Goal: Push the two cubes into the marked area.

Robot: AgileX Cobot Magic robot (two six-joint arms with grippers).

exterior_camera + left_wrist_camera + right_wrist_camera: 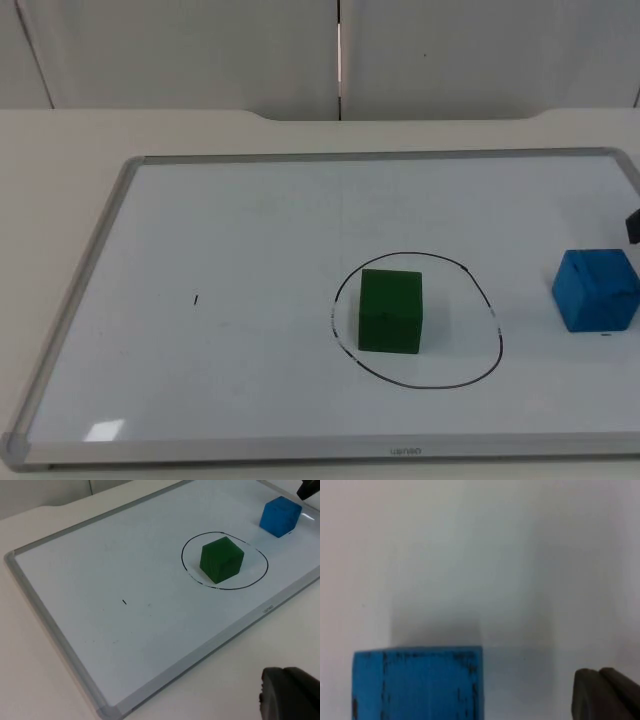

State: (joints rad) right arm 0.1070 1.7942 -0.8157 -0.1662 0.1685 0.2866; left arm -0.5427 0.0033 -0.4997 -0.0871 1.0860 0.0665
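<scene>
Green cube (390,311) sits inside black circle (418,319), center-right of top view, on whiteboard (230,250). Blue cube (596,290) at right edge, well outside circle. My right gripper (633,226) just above blue cube at far right edge; finger state: cannot tell. My left gripper (290,694) waits off board; fingers: cannot tell.

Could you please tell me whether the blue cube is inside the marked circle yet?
Not yet. The blue cube sits on the whiteboard outside the drawn circle, apart from it, while the green cube stands inside.
</scene>
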